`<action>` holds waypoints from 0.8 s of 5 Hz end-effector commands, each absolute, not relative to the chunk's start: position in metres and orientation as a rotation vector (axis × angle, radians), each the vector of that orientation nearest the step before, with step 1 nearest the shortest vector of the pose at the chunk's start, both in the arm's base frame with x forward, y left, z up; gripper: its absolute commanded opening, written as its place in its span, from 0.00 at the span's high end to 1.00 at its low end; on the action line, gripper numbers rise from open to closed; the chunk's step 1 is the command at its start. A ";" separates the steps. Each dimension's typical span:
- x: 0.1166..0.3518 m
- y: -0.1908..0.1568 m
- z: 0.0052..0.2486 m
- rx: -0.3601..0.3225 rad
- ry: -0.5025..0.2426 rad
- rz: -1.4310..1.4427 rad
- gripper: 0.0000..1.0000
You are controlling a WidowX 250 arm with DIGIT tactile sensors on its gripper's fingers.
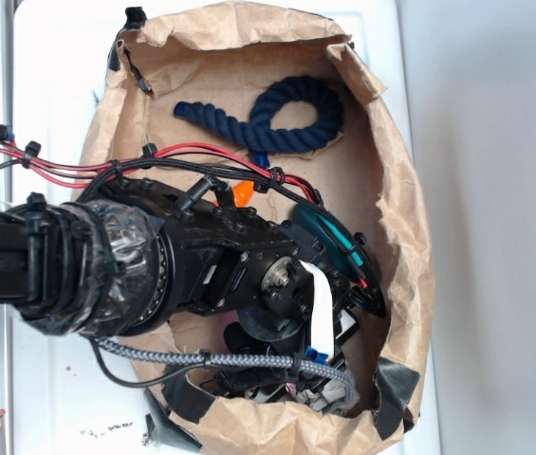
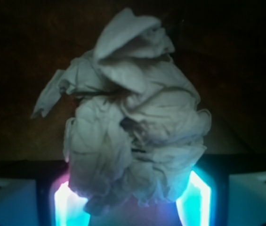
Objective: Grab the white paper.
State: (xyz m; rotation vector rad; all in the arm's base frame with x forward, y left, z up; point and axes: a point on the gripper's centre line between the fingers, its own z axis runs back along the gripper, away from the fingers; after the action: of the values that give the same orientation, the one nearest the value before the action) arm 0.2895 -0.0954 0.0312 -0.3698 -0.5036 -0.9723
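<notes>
The white paper (image 2: 133, 117) is a crumpled off-white ball that fills the middle of the wrist view. Its lower part sits between my two glowing fingers, the left pad (image 2: 69, 202) and the right pad (image 2: 196, 197), and touches both. My gripper (image 2: 132, 193) is closed on the paper. In the exterior view the gripper (image 1: 282, 374) is low inside the brown paper bag (image 1: 402, 218), near its front wall. The arm hides the paper there.
A dark blue rope (image 1: 286, 114) lies looped at the far end of the bag. A bit of an orange carrot (image 1: 242, 192) shows behind the arm's cables. A teal object (image 1: 341, 239) sits beside the wrist. The bag walls stand close around the gripper.
</notes>
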 end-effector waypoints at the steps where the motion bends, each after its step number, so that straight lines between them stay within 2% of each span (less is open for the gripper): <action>1: 0.282 -0.072 0.063 -0.337 -0.557 -0.897 1.00; 2: 0.282 -0.041 0.083 -0.342 -0.564 -0.784 1.00; 3: 0.281 -0.023 0.094 -0.332 -0.555 -0.717 1.00; 4: 0.281 -0.013 0.104 -0.260 -0.517 -0.648 1.00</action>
State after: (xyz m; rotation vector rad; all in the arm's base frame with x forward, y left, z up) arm 0.2759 -0.0139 0.0755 -0.3093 -0.4403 -0.6362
